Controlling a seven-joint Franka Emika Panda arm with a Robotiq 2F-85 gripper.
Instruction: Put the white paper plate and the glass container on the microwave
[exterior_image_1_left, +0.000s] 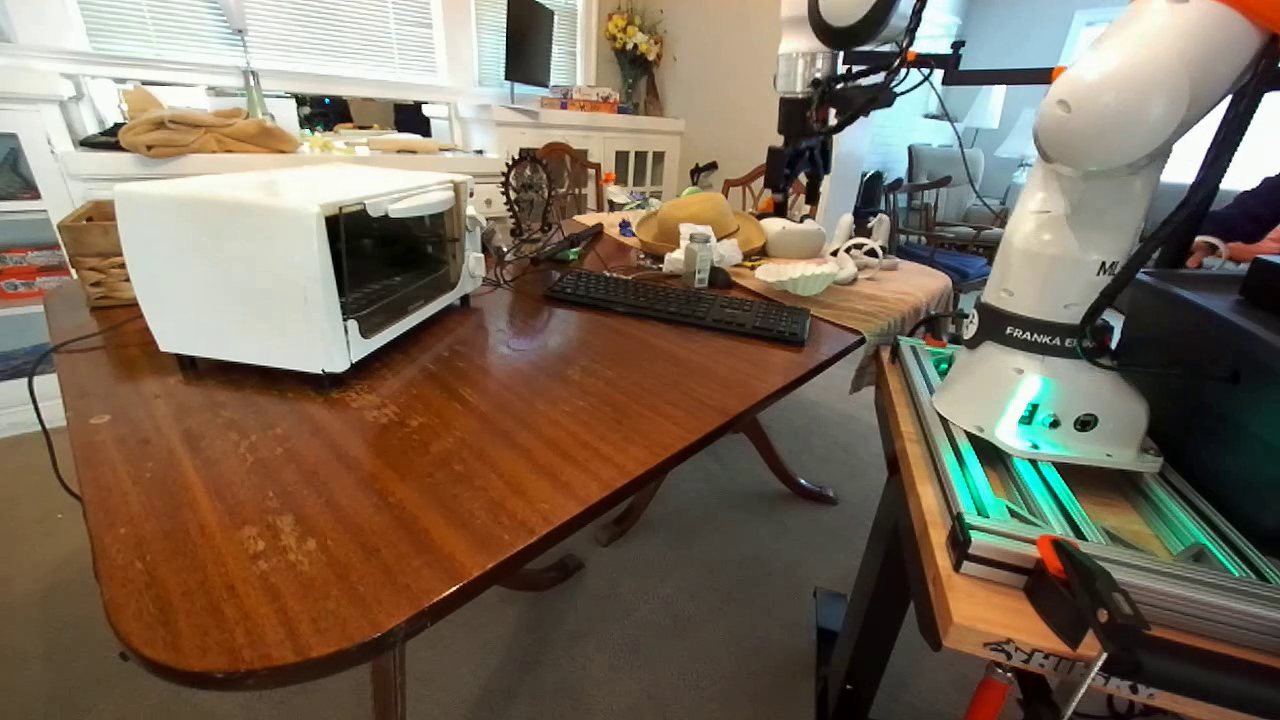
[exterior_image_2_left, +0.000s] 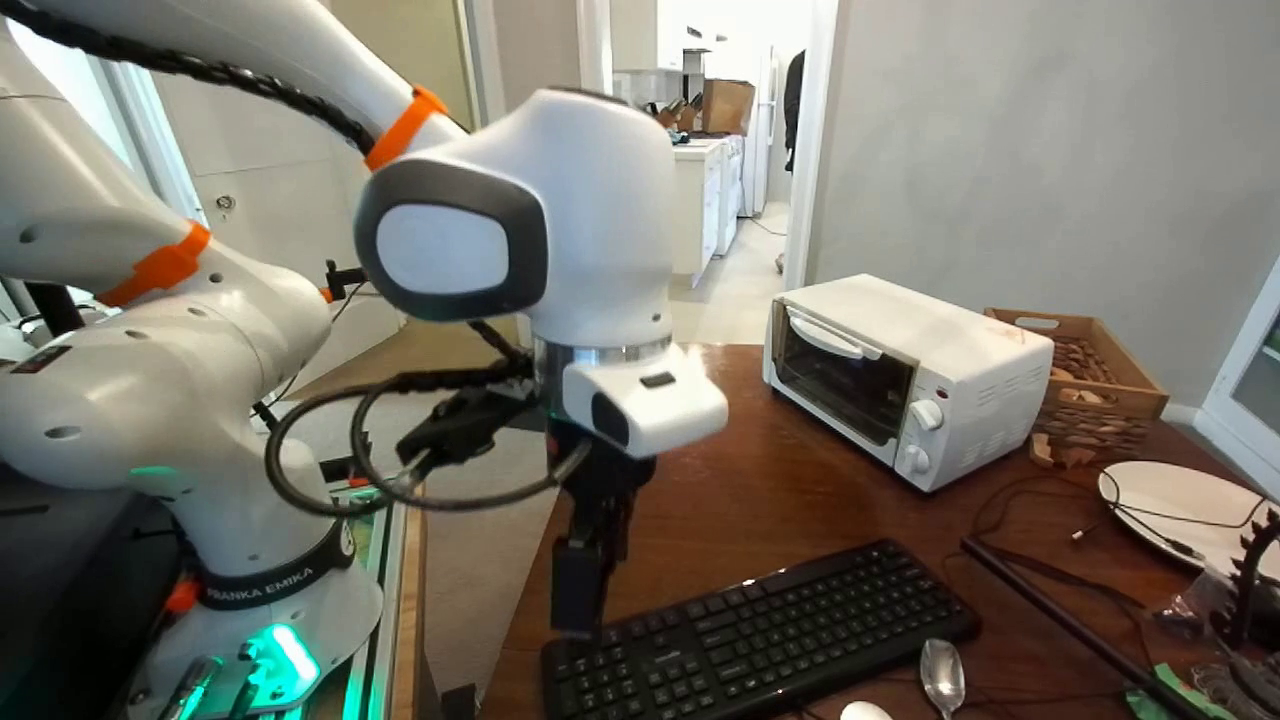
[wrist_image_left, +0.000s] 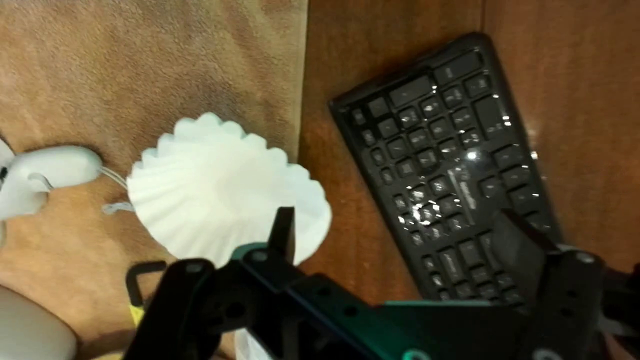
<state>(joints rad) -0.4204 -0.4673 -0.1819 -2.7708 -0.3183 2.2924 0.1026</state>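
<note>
A: In an exterior view, where is the task's plate?

B: I take it to be the fluted white paper plate with a scalloped rim (exterior_image_1_left: 797, 277), lying on the tan striped cloth (exterior_image_1_left: 905, 300) toward the right. The black two-fingered tool (exterior_image_1_left: 797, 195) hangs above that area. The small clear glass jar with a label (exterior_image_1_left: 697, 262), presumably the container, stands upright to the plate's left. The boxy white microwave with a dark glass door (exterior_image_1_left: 245, 270) is well apart, at the left; neither item is on it yet.

A: In an exterior view I also find a smooth white plate (exterior_image_2_left: 1185, 492), at the right. Not that one?

B: Less likely, I judge; its material I can't tell. There the tool (exterior_image_2_left: 580, 600) overlaps the left end of the long black keyboard (exterior_image_2_left: 760, 630), and the fluted plate is out of frame.

A: And the wrist view?

B: The tool's fingers (wrist_image_left: 283, 230) stand wide apart, gripping nothing. The left one overlaps the fluted plate's right edge; the right one is over the keyboard. So the plate lies left of the tool's middle, mostly outside the gap. It looks roughly round, so no long axis decides; I'd shift left until the right rim sits between the fingers, then lower.
</note>
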